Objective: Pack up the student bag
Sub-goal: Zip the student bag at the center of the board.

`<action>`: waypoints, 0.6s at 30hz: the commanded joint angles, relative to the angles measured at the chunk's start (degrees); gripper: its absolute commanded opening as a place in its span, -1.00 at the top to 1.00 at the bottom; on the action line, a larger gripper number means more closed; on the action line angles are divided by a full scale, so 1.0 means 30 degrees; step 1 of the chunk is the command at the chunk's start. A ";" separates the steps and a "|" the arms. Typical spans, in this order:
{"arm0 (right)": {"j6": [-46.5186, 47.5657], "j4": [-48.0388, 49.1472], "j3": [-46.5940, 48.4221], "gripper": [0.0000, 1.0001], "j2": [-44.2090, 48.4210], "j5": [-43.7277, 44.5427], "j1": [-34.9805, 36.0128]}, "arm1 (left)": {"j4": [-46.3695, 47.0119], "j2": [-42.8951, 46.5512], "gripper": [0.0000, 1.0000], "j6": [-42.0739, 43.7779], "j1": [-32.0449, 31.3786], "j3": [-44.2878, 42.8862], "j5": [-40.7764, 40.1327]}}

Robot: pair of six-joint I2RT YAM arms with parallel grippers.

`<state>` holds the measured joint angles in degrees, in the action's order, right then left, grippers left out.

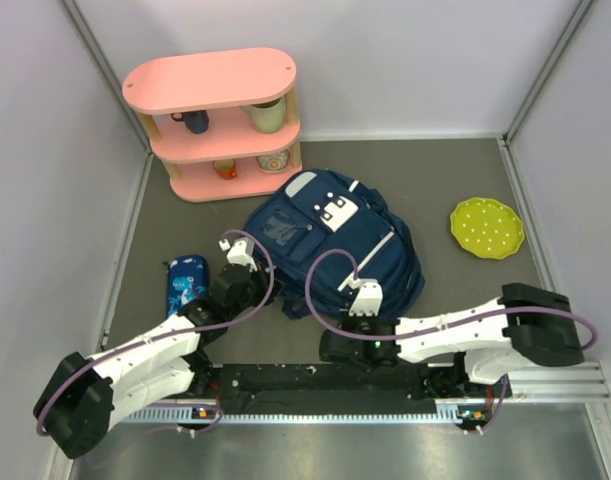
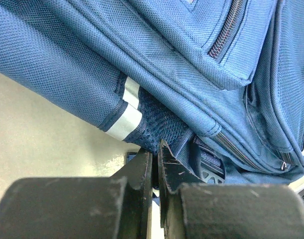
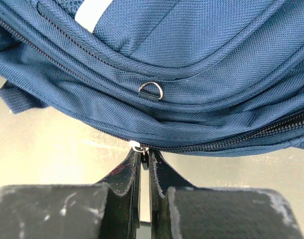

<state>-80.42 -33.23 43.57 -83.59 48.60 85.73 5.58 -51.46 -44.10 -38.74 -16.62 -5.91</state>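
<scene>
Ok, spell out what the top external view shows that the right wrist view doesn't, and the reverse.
Only the top external view: the pink shelf with cups, the green plate, the blue pencil case, the left arm, and the whole outline of the student bag.
Only the right wrist view: a small metal D-ring on the fabric, and the zipper pull pinched at the tips of the right fingers.
Both: the navy bag, with the right arm's fingers at its near edge.
</scene>
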 commanded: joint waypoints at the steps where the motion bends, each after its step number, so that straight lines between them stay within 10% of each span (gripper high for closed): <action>1: 0.3419 0.2374 -0.1602 1.00 0.2108 -0.1667 -0.0072 | 0.0131 0.0221 1.00 0.1309 0.0930 -0.1021 -0.1136; 11: 0.8114 0.8702 -0.6728 1.00 0.7354 -0.7056 -0.1742 | -0.0659 -0.0745 1.00 0.2920 0.4210 -0.1929 0.1880; 15: 0.8496 0.9260 -0.6556 1.00 0.7241 -0.7118 -0.1742 | -0.1421 -0.0104 -0.13 0.2719 0.4213 -0.1962 0.4137; 18: 0.8468 0.9466 -0.6263 1.00 0.6888 -0.7001 -0.1742 | -0.1774 0.1533 -0.51 0.1344 0.4183 -0.0649 0.4987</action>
<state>-57.76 -8.05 23.97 -62.06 30.02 80.75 -0.34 -52.38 -37.63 -26.61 -20.36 5.30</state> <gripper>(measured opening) 0.026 0.676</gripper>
